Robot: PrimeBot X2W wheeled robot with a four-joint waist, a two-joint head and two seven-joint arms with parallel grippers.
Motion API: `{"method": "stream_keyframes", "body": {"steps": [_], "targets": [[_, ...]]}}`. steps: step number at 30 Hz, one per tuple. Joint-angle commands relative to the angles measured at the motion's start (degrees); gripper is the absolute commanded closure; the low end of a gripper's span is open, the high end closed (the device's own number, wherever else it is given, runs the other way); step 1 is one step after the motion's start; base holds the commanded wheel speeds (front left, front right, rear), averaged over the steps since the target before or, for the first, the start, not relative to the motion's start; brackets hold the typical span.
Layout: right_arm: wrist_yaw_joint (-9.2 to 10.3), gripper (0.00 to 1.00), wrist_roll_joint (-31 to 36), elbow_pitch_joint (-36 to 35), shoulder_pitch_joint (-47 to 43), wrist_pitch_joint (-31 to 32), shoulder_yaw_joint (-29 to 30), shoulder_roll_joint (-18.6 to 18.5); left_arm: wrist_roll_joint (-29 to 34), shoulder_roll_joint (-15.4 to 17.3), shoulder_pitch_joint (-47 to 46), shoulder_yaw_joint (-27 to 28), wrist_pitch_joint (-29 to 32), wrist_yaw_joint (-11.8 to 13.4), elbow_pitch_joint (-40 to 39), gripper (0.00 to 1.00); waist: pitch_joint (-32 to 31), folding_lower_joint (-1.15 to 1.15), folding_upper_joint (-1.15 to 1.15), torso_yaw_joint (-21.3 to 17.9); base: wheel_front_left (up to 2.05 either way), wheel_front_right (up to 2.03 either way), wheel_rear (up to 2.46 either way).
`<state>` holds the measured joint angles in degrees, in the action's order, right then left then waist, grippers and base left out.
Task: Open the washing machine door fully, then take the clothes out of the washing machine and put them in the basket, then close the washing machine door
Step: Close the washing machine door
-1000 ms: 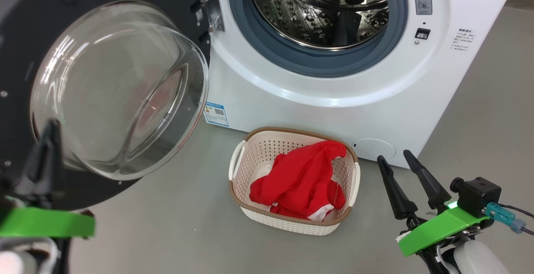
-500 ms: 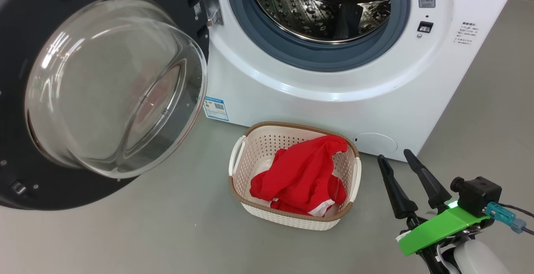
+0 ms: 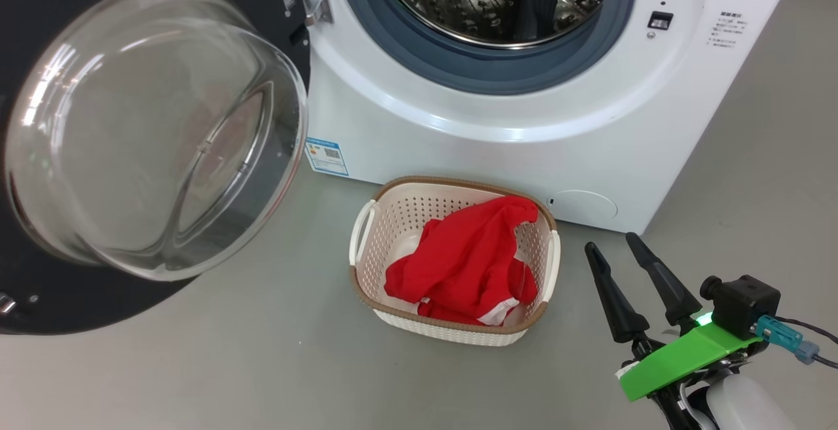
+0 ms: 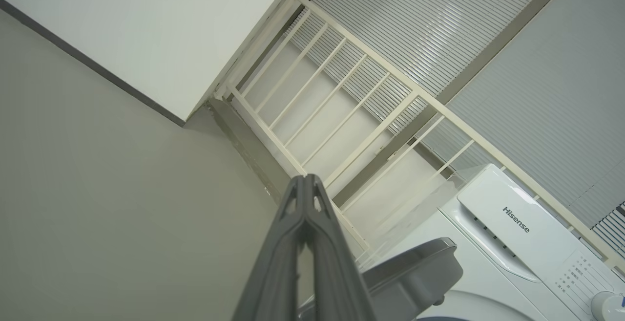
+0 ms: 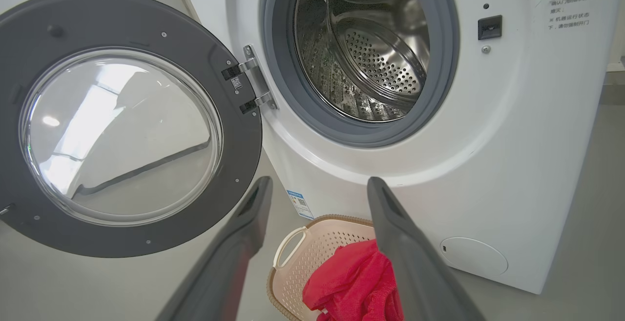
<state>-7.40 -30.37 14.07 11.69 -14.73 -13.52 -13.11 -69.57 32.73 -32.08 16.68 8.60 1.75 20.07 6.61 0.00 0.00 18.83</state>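
**Left arm swings clear of open door; red laundry lies in basket**

The left gripper has gone from the foot of the door, where it stood a second ago. The head camera has also tipped a little, sliding the whole scene upward. The gripper's two long dark fingers are pressed together with nothing between them. Beyond their tips runs a cream-painted barred railing, and to their lower right is the top of the big white boxy washing machine. The large round washing machine door, a glossy black rim around a bulging clear glass bowl, stands swung wide, well to the left of the right gripper. That gripper's fingers are spread and empty over the grey floor. Just left of those fingers sits the small cream-white perforated plastic basket with its brown woven-look rim, close before the machine's front. The bright red clothes, soft fabric with white trim, lie heaped inside it. Ahead of the right fingertips, the grey rubber gasket rings the steel perforated drum.
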Motion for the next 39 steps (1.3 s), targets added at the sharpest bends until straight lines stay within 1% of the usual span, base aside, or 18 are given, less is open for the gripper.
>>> {"method": "stream_keyframes", "body": {"steps": [1,6,10,12,16,21,26,30,39], "targets": [[-0.09,0.0,0.5,-1.5,1.4,-0.3,-1.2,0.1,-1.2,4.5,-2.7,2.8,1.0,-0.1,1.7,1.0,0.6,0.0,0.0,-0.6,0.0,0.0,0.0],[-0.09,0.0,0.6,-1.5,1.9,-0.3,-1.3,0.3,-4.9,5.3,-4.8,5.7,2.8,0.3,11.1,1.0,2.0,0.0,0.0,-1.5,0.0,0.0,0.0],[-0.09,0.0,0.6,-1.5,2.5,-0.3,-1.1,0.3,-6.6,5.1,-6.9,6.2,4.2,0.2,17.4,1.0,3.0,0.0,0.0,-2.1,0.0,0.0,0.0],[-0.09,0.0,0.6,-1.5,2.7,-0.3,-1.1,0.3,-6.7,4.5,-7.5,5.8,4.3,1.2,18.2,1.0,3.2,0.0,0.0,-2.3,0.0,0.0,0.0],[-0.09,0.0,0.7,-1.4,3.0,-0.3,-1.1,0.3,-6.9,4.4,-7.5,5.7,5.4,2.2,19.9,1.0,3.7,0.0,0.0,-2.8,0.0,0.0,0.0],[-0.09,0.0,0.8,-1.5,3.1,-0.3,-0.9,0.6,-8.7,4.7,-7.6,6.9,7.2,2.1,21.9,1.0,3.9,0.0,0.0,-3.3,0.0,0.0,0.0],[-0.09,0.0,0.8,-1.4,3.0,-0.3,-0.6,0.8,-10.5,4.5,-7.8,7.3,10.3,2.1,22.9,1.0,4.0,0.0,0.0,-3.2,0.0,0.0,0.0],[-0.09,0.0,0.9,-1.4,3.1,-0.3,-0.5,0.9,-11.0,4.3,-7.8,6.9,12.3,2.2,22.9,1.0,3.9,0.0,0.0,-3.1,0.0,0.0,0.0],[-0.09,0.0,0.8,-1.1,2.9,-0.3,-0.4,1.2,-12.0,3.8,-6.7,4.9,19.0,2.6,21.1,1.0,3.0,0.0,0.0,-2.8,0.0,0.0,0.0]]}}
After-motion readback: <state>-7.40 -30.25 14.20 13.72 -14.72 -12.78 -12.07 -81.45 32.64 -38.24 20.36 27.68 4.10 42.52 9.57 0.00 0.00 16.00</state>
